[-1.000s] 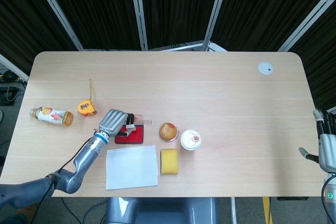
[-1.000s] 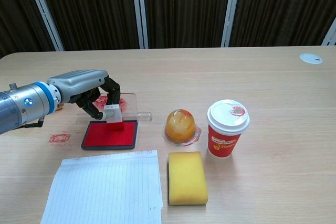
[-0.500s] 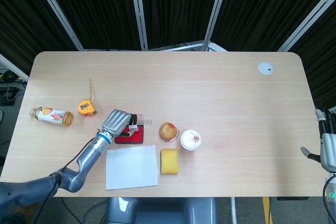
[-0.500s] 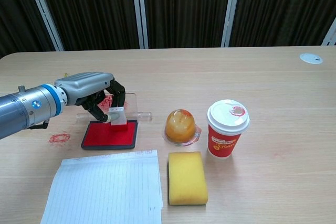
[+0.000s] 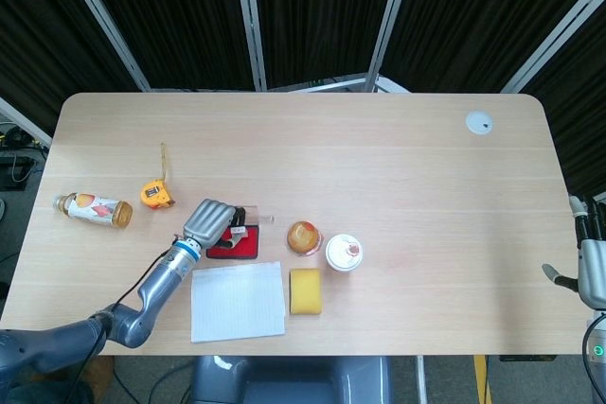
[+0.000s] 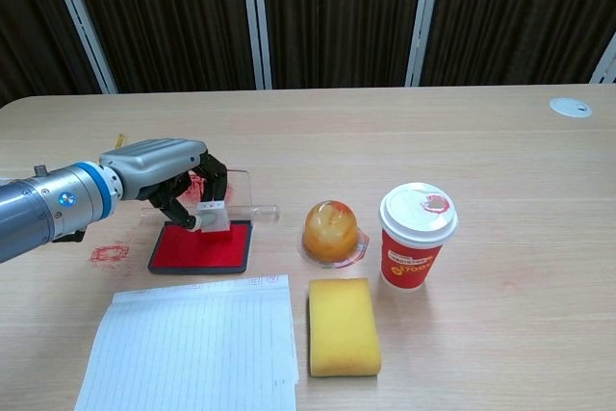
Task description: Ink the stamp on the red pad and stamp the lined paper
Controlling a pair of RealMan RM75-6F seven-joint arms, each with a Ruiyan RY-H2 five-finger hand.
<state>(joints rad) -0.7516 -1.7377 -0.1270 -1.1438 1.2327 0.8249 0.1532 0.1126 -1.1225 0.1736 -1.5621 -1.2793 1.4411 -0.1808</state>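
My left hand (image 6: 159, 168) (image 5: 210, 219) grips a small clear stamp (image 6: 215, 218) with a red base and holds it over the back right part of the red ink pad (image 6: 197, 248) (image 5: 241, 249). Whether the stamp touches the pad I cannot tell. The pad's clear lid (image 6: 245, 197) lies just behind it. The lined paper (image 6: 192, 346) (image 5: 238, 301) lies flat in front of the pad near the table's front edge. My right hand (image 5: 589, 270) shows only at the far right edge of the head view, off the table, and its fingers are unclear.
An orange jelly cup (image 6: 331, 231), a red-and-white paper cup (image 6: 416, 236) and a yellow sponge (image 6: 343, 325) sit right of the pad. A yellow tape measure (image 5: 156, 194) and a lying bottle (image 5: 93, 208) are at the left. A red ink smear (image 6: 109, 254) marks the table.
My left hand has carried the stamp slightly lower over the pad. The right hand has barely moved.
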